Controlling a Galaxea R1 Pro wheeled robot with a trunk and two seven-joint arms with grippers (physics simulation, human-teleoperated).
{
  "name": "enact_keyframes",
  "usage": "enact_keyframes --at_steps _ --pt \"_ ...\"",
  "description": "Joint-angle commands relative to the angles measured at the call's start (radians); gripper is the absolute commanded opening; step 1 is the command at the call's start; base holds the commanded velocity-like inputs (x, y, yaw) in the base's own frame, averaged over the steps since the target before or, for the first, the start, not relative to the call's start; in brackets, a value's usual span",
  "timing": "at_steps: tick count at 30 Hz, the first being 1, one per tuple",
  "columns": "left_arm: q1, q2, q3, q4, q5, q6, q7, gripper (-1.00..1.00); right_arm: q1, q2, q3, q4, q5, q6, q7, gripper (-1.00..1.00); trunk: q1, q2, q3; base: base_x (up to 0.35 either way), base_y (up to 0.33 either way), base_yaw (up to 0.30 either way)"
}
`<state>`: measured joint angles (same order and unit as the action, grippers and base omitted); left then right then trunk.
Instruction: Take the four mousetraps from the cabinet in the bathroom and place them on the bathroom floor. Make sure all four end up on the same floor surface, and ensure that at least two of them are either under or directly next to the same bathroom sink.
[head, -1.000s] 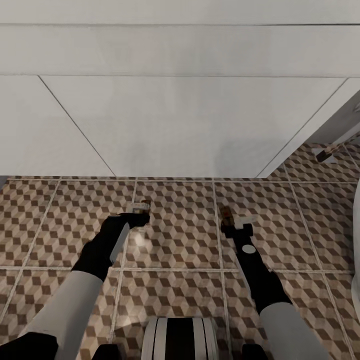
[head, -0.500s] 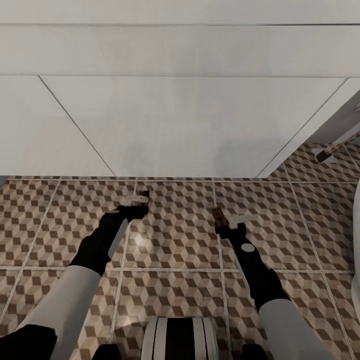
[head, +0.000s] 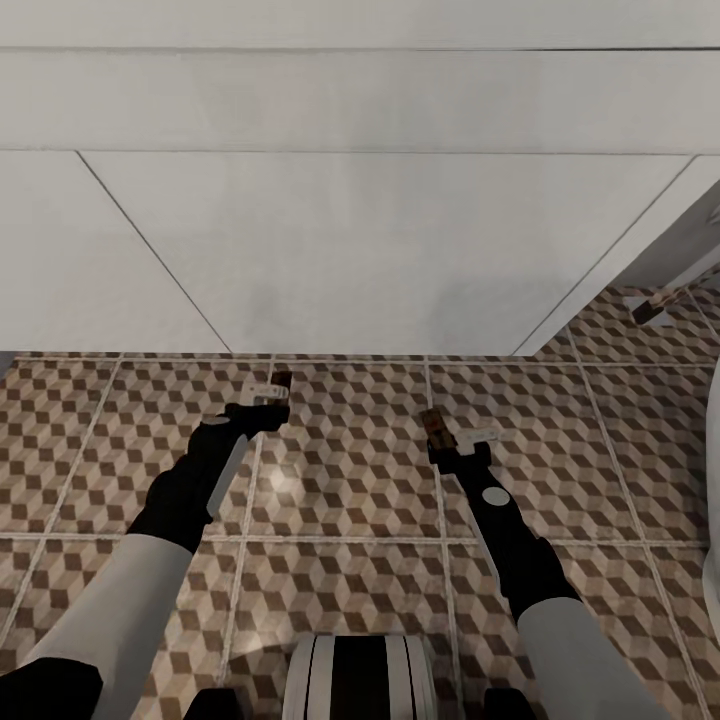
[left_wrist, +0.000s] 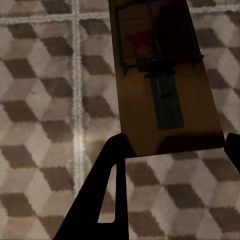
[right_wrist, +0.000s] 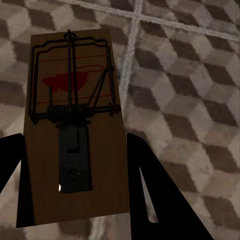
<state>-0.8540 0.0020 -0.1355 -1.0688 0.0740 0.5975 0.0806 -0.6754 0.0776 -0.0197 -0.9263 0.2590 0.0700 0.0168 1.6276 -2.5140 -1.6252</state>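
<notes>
Mousetraps: 2, one (head: 279, 381) at the left gripper (head: 262, 395), one (head: 432, 422) at the right gripper (head: 462, 440).
Grippers: 2.

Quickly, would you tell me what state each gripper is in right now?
Left gripper: shut on a mousetrap, above the bathroom floor.
Right gripper: shut on another mousetrap.

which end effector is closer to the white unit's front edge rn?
Left. The left end effector, holding a mousetrap, is just short of the white unit; the right end effector sits further back on the tiled floor.
</notes>
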Motion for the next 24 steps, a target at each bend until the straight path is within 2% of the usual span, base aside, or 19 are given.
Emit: enact_keyframes --at_steps 1,4,9,12,19,24 --pt "0.007 0.001 -0.002 0.003 0.007 -0.020 0.009 -1.00 0.000 0.001 -0.002 -0.002 0.008 0.005 -0.001 -1.00 0.000 0.000 -0.001 0.000 0.000 0.000" --pt "0.018 0.003 -0.002 0.038 0.006 -0.097 0.008 -1.00 0.000 0.000 -0.002 -0.002 0.008 0.005 0.000 -1.00 0.000 0.000 -0.001 0.000 0.000 0.000" --pt "0.022 0.004 -0.003 0.108 0.005 -0.157 0.008 -1.00 0.000 -0.002 -0.005 -0.002 0.008 0.005 0.024 -1.00 0.000 0.000 -0.001 0.000 0.000 0.000" --pt "0.022 0.004 -0.003 0.136 0.005 -0.171 0.008 -1.00 0.000 -0.003 -0.006 -0.002 0.008 0.005 0.036 -1.00 0.000 0.000 -0.001 0.000 0.000 0.000" --pt "0.023 0.004 -0.003 0.149 0.004 -0.182 0.008 -1.00 0.000 -0.004 -0.005 -0.004 0.009 0.003 0.042 -1.00 0.003 -0.002 -0.028 0.000 0.000 0.000" --pt "0.023 0.004 -0.003 0.150 0.004 -0.183 0.008 -1.00 0.000 -0.005 -0.004 -0.013 0.010 -0.043 0.042 -1.00 0.005 -0.003 -0.047 0.000 0.000 0.000"
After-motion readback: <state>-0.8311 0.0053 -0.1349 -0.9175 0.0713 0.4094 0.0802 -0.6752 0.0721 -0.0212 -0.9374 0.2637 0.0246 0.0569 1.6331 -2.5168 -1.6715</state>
